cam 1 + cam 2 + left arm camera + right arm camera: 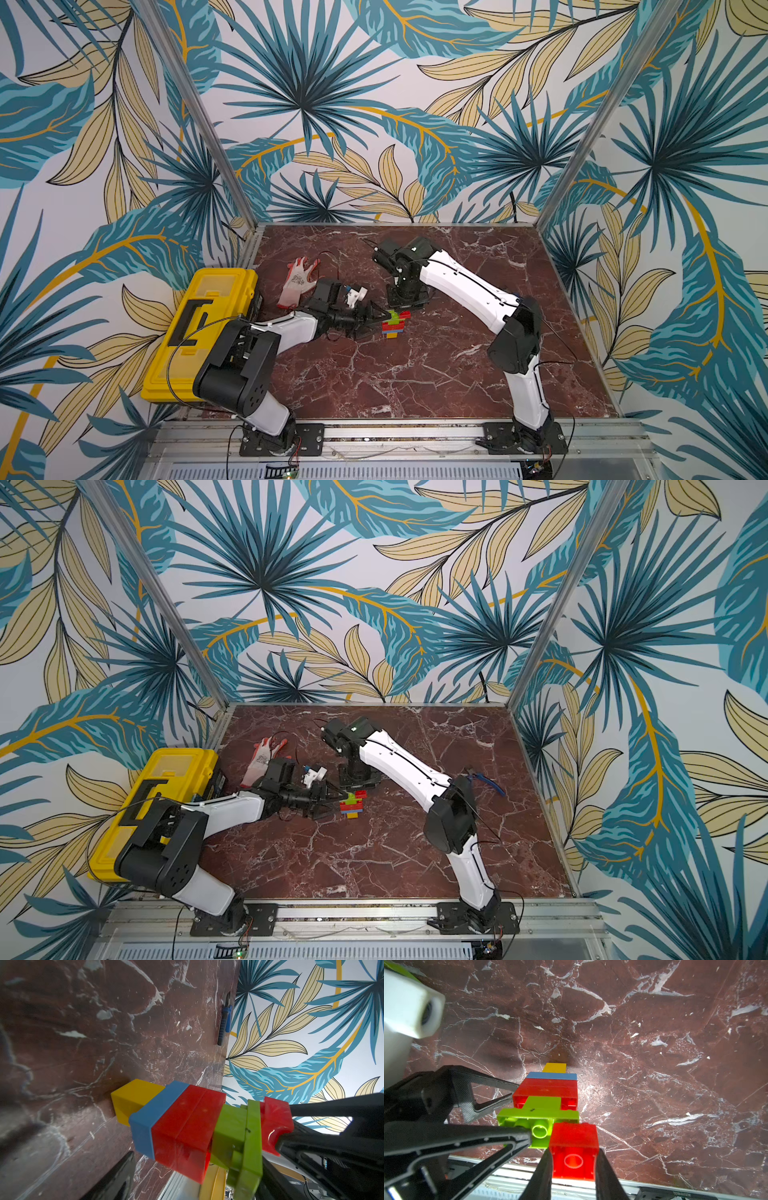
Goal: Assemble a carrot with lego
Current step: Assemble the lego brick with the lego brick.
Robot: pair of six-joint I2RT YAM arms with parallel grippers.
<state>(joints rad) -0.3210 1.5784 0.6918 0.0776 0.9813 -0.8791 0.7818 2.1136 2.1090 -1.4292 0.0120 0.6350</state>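
**Right pincer grips the red brick on top of the carrot**

The carrot (392, 325) stands upright on the desk (436, 374), just to the 9 o'clock side of the middle in both top views. Its yellow tip rests on the marble. Above the tip come a blue layer, two red layers and the green pieces.

The right pincer (574, 1151) reaches down from the 12 o'clock side and is clenched on the small red brick (574, 1136), with one finger on each flank. That brick touches the topmost green piece and sits off to one side of it, next to a free green stud.

The left pincer (522, 1111) comes in low from 9 o'clock with its jaws spread and grasps nothing. In the right wrist view one fingertip touches the edge of the red layers and the other lies against the green stud.

A yellow toolbox (208, 324) sits at the 8 o'clock edge of the desk. A glove (296, 282) lies at 10 o'clock. Blue-handled pliers (486, 781) lie towards 2 o'clock, well apart from the carrot.
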